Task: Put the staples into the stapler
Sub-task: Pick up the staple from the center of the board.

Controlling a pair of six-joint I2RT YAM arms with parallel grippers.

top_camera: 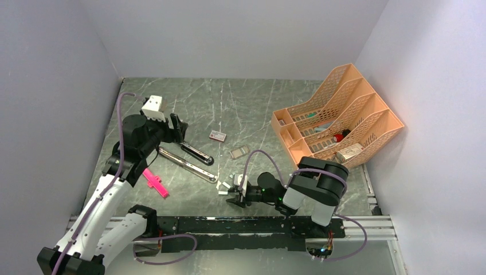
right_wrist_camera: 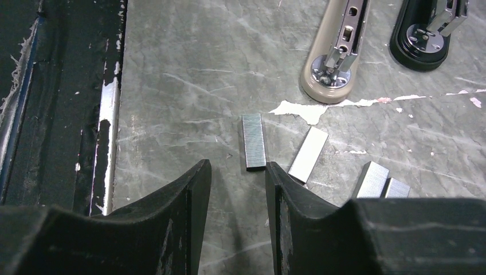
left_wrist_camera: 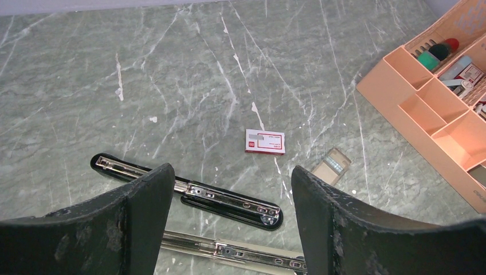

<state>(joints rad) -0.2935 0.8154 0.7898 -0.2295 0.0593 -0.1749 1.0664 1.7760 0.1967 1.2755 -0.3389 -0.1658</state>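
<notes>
Right gripper [right_wrist_camera: 238, 172]: jaws part-open, empty, low over the table at near centre. The closest of the staples [right_wrist_camera: 253, 141] lies flat just beyond its tips, nearer the right finger, with more strips loose to its right.

Left gripper [left_wrist_camera: 232, 172]: wide open, holding nothing, hovering over the stapler [left_wrist_camera: 220, 197]. The stapler lies open, rail up, left of and farther than the strips.

Risks:
- Thin strip flat on stone, so the fingers may skid over it, shove it aside or snap it.
- The silver stapler [right_wrist_camera: 335, 57] lies just beside the black one and could be loaded by mistake.
</notes>
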